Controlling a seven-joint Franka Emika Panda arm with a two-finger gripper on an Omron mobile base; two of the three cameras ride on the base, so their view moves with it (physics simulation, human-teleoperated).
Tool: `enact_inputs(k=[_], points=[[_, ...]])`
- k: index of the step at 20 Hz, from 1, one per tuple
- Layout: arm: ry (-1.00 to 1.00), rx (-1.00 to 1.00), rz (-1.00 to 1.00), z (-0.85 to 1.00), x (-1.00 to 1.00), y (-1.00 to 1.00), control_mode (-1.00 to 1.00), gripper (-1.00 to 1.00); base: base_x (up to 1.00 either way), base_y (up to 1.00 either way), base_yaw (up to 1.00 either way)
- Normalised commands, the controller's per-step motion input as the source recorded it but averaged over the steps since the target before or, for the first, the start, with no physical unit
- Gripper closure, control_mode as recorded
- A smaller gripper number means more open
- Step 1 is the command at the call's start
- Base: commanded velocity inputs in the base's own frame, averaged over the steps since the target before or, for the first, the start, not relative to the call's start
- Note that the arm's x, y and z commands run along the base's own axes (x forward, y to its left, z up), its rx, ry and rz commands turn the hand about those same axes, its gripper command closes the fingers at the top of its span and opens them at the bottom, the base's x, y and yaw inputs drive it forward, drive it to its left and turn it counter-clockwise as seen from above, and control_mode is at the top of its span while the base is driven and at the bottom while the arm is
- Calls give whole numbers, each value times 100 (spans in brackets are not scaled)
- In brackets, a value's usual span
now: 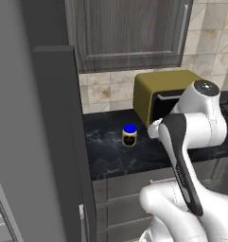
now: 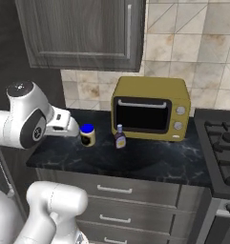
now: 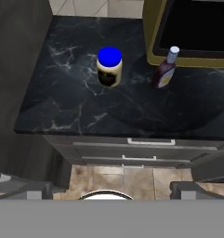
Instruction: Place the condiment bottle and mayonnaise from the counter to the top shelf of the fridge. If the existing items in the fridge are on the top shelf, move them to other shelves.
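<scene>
Pincer (image 3: 111, 194): spread wide, holding nothing; dark tips low at the left and right edges of the hand view, raised above the floor in front of the drawer fronts, looking down at the tabletop.
Mayonnaise (image 3: 108, 67): upright on the tabletop, squat cream jar with bright blue lid; left of the condiment bottle, near it but apart; also seen at (image 1: 129, 135) and (image 2: 88, 135).
Condiment bottle (image 3: 165, 68): upright on the tabletop, dark maroon body with pale cap; just in front of the toaster oven's lower left corner; whether touching it, cannot tell; also at (image 2: 120, 137).
Tabletop (image 3: 62, 97): black marble pattern with white veins, carrying jar, bottle and oven; also at (image 1: 108, 156) and (image 2: 150, 162).
Toaster oven (image 2: 152, 108): mustard yellow, dark glass door, two knobs on its right; standing far on the tabletop against the tiled wall; also at (image 1: 158, 90) and (image 3: 150, 32).
Fridge (image 1: 25, 142): tall dark grey body at the left end of the tabletop, large in the left base view; interior hidden.
Drawer fronts (image 2: 116, 198): grey, with pale bar handles, below the tabletop's near edge; also at (image 3: 132, 151).
Wall cabinet (image 2: 83, 33): grey wood grain, above the tabletop.
Stove (image 2: 221, 147): dark burners, right of the tabletop.
Arm (image 1: 191, 137): white with dark joints, near side of the tabletop, elbow level with the jar in the right base view.
</scene>
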Motion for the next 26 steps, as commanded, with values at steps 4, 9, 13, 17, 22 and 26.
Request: enact_inputs(k=[4, 9, 13, 17, 22, 26], points=[[0, 0, 0, -28, 90, 6, -100, -100, 0, 0, 0], [0, 0, 0, -43, 79, 15, -100, -100, 0, 0, 0], [0, 0, -1, -38, 61, 12, -100, -100, 0, 0, 0], [-3, 0, -4, -36, 50, 2, -100, -100, 0, 0, 0], [-5, 0, -7, -37, 47, 0, -100, -100, 0, 0, 0], [-1, 0, -7, -38, 36, 4, -100, -100, 0, 0, 0]])
